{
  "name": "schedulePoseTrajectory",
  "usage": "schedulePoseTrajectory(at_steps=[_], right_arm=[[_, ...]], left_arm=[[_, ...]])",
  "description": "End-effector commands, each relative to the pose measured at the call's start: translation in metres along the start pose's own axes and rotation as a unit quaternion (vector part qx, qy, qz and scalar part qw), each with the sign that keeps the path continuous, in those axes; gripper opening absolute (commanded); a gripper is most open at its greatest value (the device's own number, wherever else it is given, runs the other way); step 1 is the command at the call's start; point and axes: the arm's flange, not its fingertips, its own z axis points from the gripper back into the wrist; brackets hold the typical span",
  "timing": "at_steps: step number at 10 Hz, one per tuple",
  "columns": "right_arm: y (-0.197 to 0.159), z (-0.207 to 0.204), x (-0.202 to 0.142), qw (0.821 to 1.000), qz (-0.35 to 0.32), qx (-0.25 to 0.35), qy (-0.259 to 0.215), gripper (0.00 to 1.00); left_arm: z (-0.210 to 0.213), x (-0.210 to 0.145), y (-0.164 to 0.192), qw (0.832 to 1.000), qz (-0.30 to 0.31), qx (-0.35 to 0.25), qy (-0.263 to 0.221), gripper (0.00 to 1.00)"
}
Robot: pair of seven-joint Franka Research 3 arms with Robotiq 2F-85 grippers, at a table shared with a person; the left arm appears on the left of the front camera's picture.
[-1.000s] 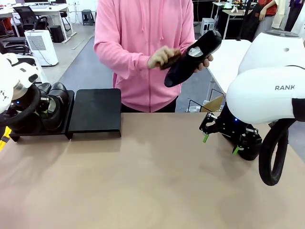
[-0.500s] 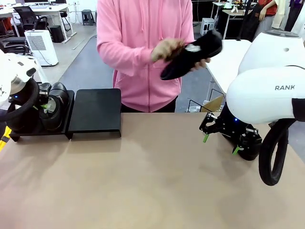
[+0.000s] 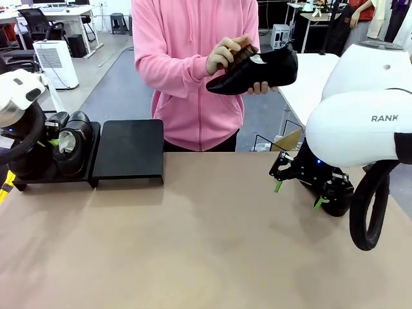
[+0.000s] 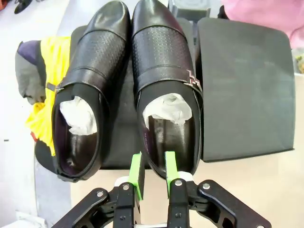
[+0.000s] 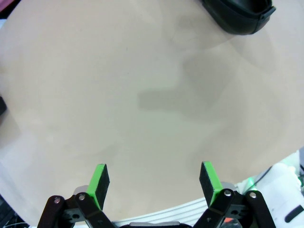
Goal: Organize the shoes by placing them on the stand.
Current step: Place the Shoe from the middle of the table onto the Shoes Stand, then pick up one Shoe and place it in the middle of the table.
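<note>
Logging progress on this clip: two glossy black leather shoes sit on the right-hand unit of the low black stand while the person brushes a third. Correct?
No: the front view shows the two glossy black leather shoes on the left-hand unit of the low black stand, not the right-hand one. The person brushes a third shoe.

The letters "RANK" stand in dark capitals on the white shell of the right arm (image 3: 360, 129), in the front view. They run level across the shell's rounded side, close to the right edge of that view.
</note>
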Motion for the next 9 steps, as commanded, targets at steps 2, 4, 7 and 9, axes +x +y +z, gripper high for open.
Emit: schedulePoseTrajectory(at_steps=[2,4,7,9], right_arm=[[0.002,0.002,0.003,1.0,0.01,0.004,0.001,1.0],[0.002,0.002,0.003,1.0,0.01,0.004,0.001,1.0],[0.002,0.002,0.003,1.0,0.01,0.004,0.001,1.0],[0.002,0.002,0.003,1.0,0.01,0.004,0.001,1.0]], left_arm=[[-0.009,0.01,-0.006,1.0,-0.001,-0.01,-0.002,0.28],[-0.009,0.01,-0.006,1.0,-0.001,-0.01,-0.002,0.28],[-0.009,0.01,-0.006,1.0,-0.001,-0.01,-0.002,0.28],[0.012,0.008,-0.021,0.999,-0.017,-0.005,-0.039,0.28]])
